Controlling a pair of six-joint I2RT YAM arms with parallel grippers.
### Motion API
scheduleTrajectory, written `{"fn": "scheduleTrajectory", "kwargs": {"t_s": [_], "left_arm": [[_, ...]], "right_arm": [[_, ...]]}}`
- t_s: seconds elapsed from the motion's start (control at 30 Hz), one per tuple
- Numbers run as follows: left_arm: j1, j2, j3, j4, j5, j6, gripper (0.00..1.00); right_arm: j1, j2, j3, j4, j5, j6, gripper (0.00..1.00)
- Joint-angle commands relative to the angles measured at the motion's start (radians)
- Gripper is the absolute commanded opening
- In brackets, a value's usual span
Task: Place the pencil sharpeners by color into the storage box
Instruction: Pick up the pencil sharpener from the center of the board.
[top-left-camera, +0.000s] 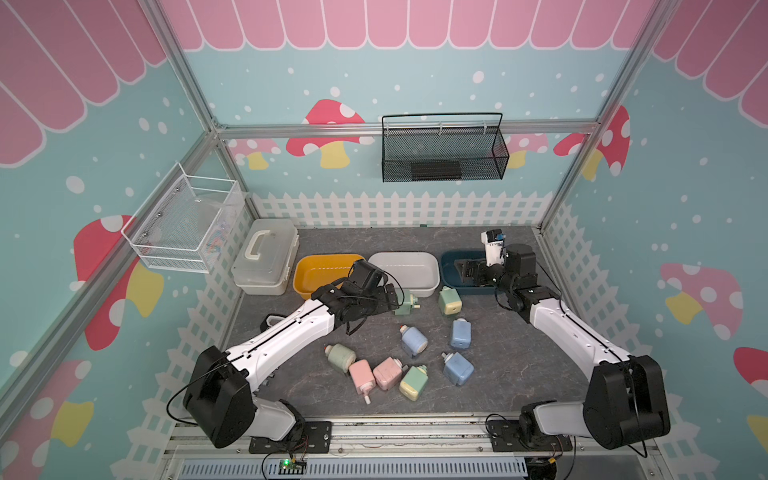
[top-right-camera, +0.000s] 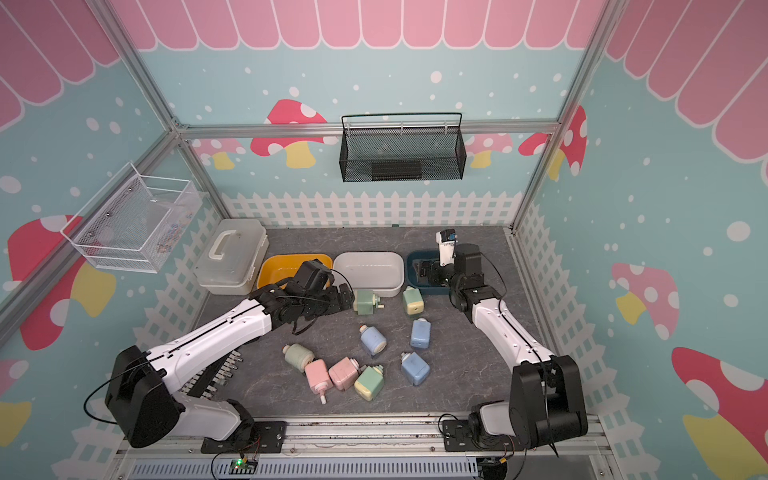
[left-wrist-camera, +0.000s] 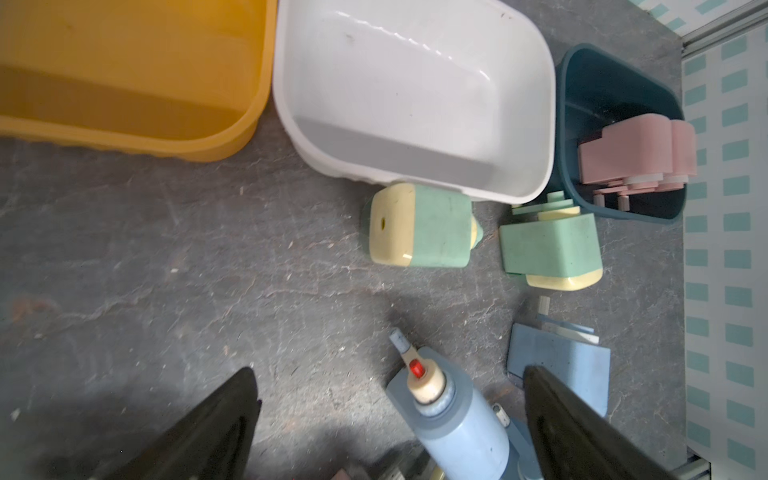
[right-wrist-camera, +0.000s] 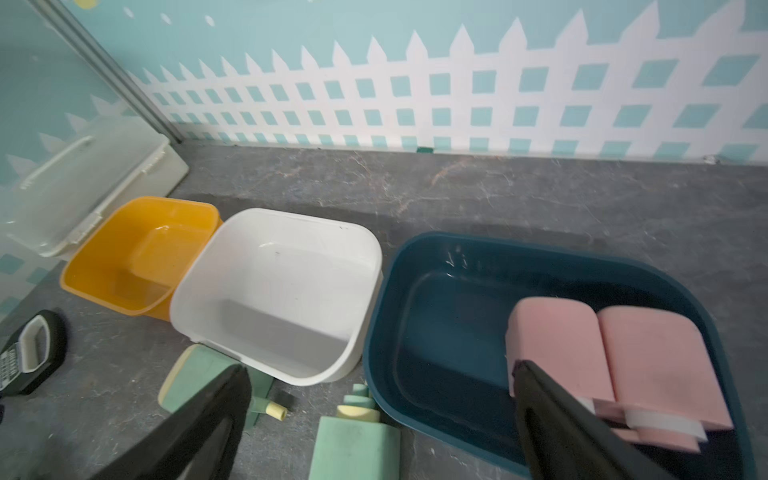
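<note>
We log the grey stone-look surface (top-left-camera: 519, 386) under everything. The left arm (top-left-camera: 282, 336) reaches in from the near left, and the right arm (top-left-camera: 569, 328) reaches from the near right toward the far right corner. At far left sits a shut translucent carry case (top-left-camera: 266, 257) with a handle on its lid. Beside it, three tubs stand in a row along the far side, close together: yellow tub (top-left-camera: 305, 270), white tub (top-left-camera: 403, 268), dark blue tub (right-wrist-camera: 415, 291). The right tool (right-wrist-camera: 378, 370) is at the dark blue tub's near rim, fingers spread, pinching nothing. The left tool (left-wrist-camera: 390, 370) is also spread wide and grips nothing; it is in front of the white tub, just beside a green sharpener (top-left-camera: 406, 304) that lies by that tub's front wall. A second green sharpener (top-left-camera: 449, 301) lies in front of where the white and dark blue tubs meet. Inside the dark blue tub we see one pink sharpener (right-wrist-camera: 557, 345) and another pink sharpener (right-wrist-camera: 660, 361), side by side and touching. Mid-surface lie three blue sharpeners, apart from each other: (top-left-camera: 414, 340), (top-left-camera: 460, 333), (top-left-camera: 458, 368). The near cluster, packed close, is a pale green sharpener (top-left-camera: 340, 356), a third pink sharpener (top-left-camera: 362, 376), a fourth pink sharpener (top-left-camera: 388, 372) and a green-and-cream sharpener (top-left-camera: 414, 382).
</note>
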Motion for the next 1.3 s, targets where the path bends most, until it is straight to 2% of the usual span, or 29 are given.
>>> {"fn": "scheduleTrajectory", "kwargs": {"t_s": [0.0,0.1,0.33,0.5,0.63,0.77,0.97,1.13,1.27], "left_arm": [[-0.021,-0.046,-0.046,-0.183,-0.043,-0.095,0.99],[-0.034,-0.09,-0.086,-0.278,-0.039,-0.156,0.99],[-0.045,-0.201,-0.252,-0.285,0.078,-0.301,0.99],[-0.07,-0.251,-0.316,-0.279,0.052,-0.375,0.98],[-0.07,-0.28,-0.339,-0.206,0.058,-0.377,0.98],[-0.061,-0.25,-0.317,-0.2,0.06,-0.351,0.98],[-0.061,-0.228,-0.286,-0.286,0.057,-0.332,0.98],[-0.061,-0.22,-0.304,-0.291,0.137,-0.352,0.97],[-0.062,-0.187,-0.319,-0.283,0.149,-0.375,0.95]], "right_arm": [[0.006,-0.054,-0.034,0.11,-0.097,-0.011,0.98],[0.009,-0.084,-0.036,0.064,-0.102,-0.025,0.98],[0.06,-0.136,-0.078,0.034,-0.1,-0.085,0.98],[0.072,-0.137,-0.074,0.029,-0.082,-0.089,0.98],[0.081,-0.111,-0.065,0.033,-0.077,-0.084,0.98],[0.09,-0.101,-0.055,0.022,-0.076,-0.087,0.98],[0.095,-0.118,-0.059,-0.009,-0.052,-0.114,0.98],[0.094,-0.11,-0.059,-0.02,-0.036,-0.127,0.98],[0.094,-0.101,-0.058,-0.017,-0.035,-0.124,0.98]]}}
